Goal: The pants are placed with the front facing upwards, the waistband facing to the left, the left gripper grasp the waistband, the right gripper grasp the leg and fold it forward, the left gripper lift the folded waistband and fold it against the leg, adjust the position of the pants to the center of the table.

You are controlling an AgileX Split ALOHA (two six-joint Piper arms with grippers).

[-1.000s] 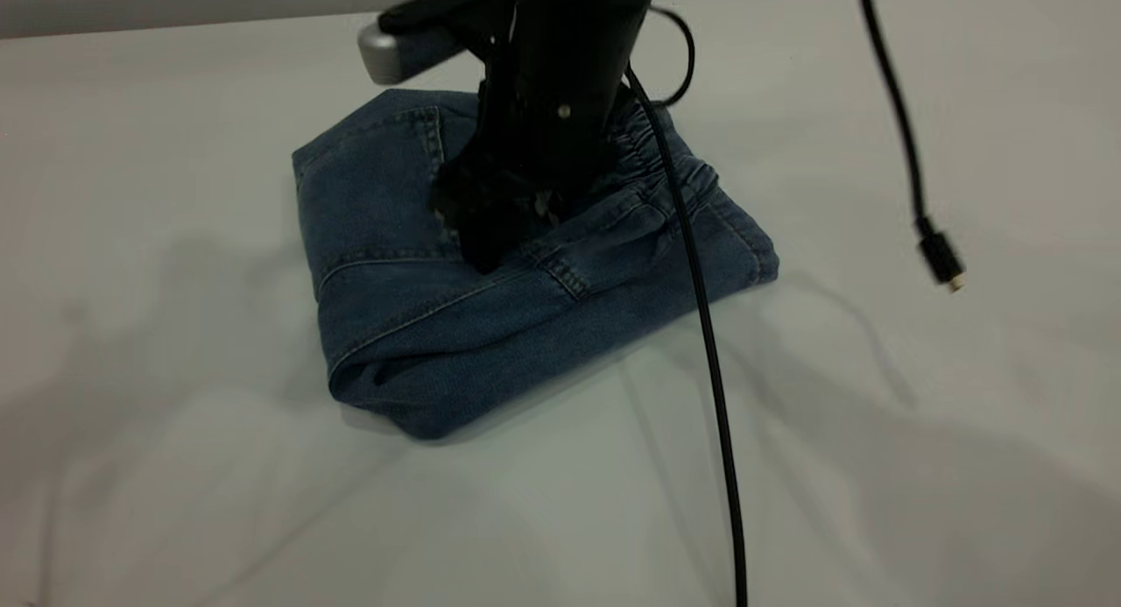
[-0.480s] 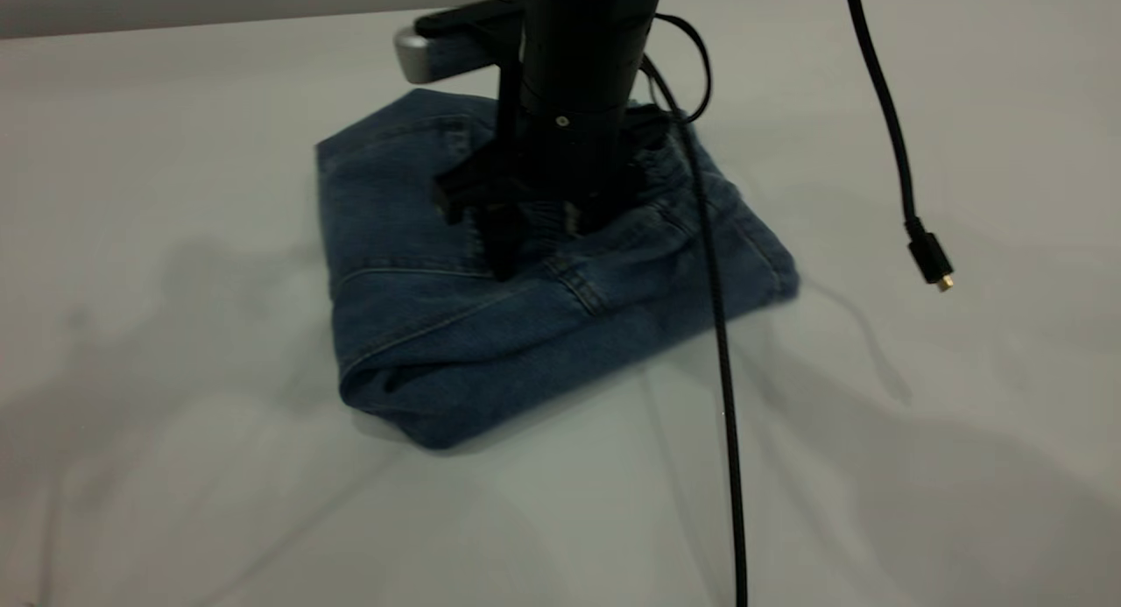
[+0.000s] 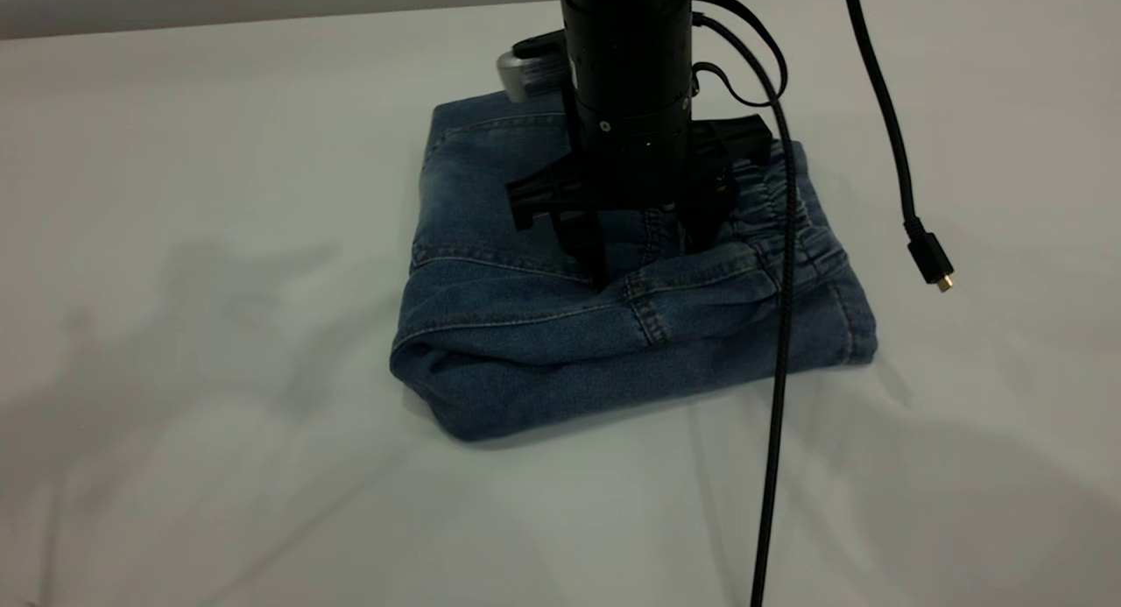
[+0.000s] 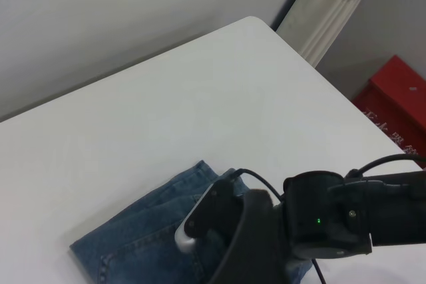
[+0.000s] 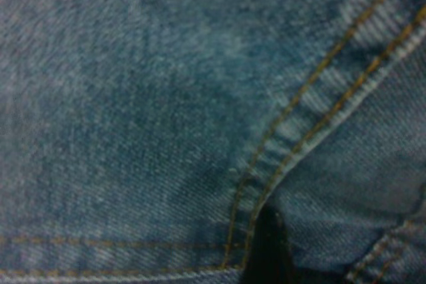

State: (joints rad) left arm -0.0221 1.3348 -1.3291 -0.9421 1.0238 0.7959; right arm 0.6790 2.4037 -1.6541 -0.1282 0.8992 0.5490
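We see the pants [image 3: 560, 327] lying folded into a thick, roughly square bundle on the white table [image 3: 219, 195], somewhat toward its far side. The gathered waistband [image 3: 793, 208] runs along the bundle's right side, on top of the folded layers, and a rounded fold faces the near left corner.

An arm comes straight down onto the top of the bundle. We take it for the right pincer [image 3: 644, 257], since the right wrist view is filled with denim at very close range. Its two fingers are spread apart, with both tips pressed into the cloth; one dark fingertip [image 5: 266, 244] sits beside a double-stitched seam [image 5: 293, 144]. Nothing is pinched between them.

A black cable [image 3: 775, 370] hangs from that arm across the pants, and a second cable with a loose plug [image 3: 933, 261] dangles to the right, above the table.

The left wrist view looks down on the scene from well above; the left pincer itself does not show.
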